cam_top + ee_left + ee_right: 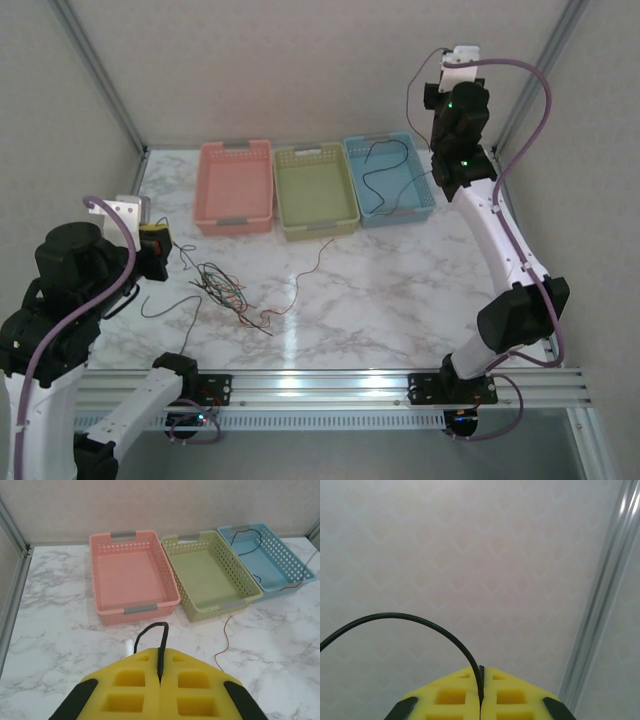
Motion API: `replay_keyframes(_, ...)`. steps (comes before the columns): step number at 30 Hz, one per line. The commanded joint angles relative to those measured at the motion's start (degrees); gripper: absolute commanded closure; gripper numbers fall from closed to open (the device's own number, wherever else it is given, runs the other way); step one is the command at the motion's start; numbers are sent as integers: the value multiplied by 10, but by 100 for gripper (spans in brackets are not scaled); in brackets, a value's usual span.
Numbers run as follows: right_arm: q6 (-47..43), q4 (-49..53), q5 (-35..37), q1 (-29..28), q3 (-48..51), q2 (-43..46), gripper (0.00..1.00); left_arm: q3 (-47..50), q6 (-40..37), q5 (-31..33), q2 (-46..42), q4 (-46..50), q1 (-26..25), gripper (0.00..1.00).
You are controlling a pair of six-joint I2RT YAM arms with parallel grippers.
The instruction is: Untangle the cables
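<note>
Left tool (160, 657): well above the left part of the tabletop (400, 290), yellow pads pressed together with no gap. Pinched in the seam is a black loop (150, 630), which arches up and forward out of the tips.

Right tool (481, 672): lifted high at the far right, facing the wall (470, 555) and a metal post (600, 595). Pads closed here too, clamped on a black strand (420, 622) that rises from the seam and curves off to the left edge of the wrist view.

Tangle of cables (225, 288): lies on the tabletop just right of the left tool, a loose snarl of black, red and green. A red wire (300, 285) trails out of it toward the baskets and stops short of them.

Baskets stand in a row along the far side, touching or nearly so: pink basket (236, 180), green basket (315, 190), blue basket (395, 180). A black length (260, 540) curls inside the blue one (whether it joins the strand in the right tool, cannot tell). Pink and green hold no wire that I can make out.
</note>
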State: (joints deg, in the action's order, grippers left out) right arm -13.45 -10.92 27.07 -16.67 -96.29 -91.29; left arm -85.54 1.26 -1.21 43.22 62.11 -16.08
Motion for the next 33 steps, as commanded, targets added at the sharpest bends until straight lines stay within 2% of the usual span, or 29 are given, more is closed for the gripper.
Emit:
replay_keyframes(1,34,-12,-39,-3,-29,-15,100,9,-9,-6,-9,-18,-7,100)
replay_keyframes(4,54,54,-21,-3,-116,-62,100,11,-9,-6,-7,-20,-10,100)
replay_keyframes(10,51,121,45,-4,-299,-190,100,8,-11,-4,-7,-17,-12,100)
replay_keyframes(16,65,140,34,-5,-418,-262,100,9,-13,5,-8,-15,-19,100)
replay_keyframes(29,83,212,41,-10,-424,-334,100,14,-15,12,-7,-15,-24,100)
replay_keyframes(33,79,221,42,-13,-387,-333,100,12,-16,14,-6,-14,-27,100)
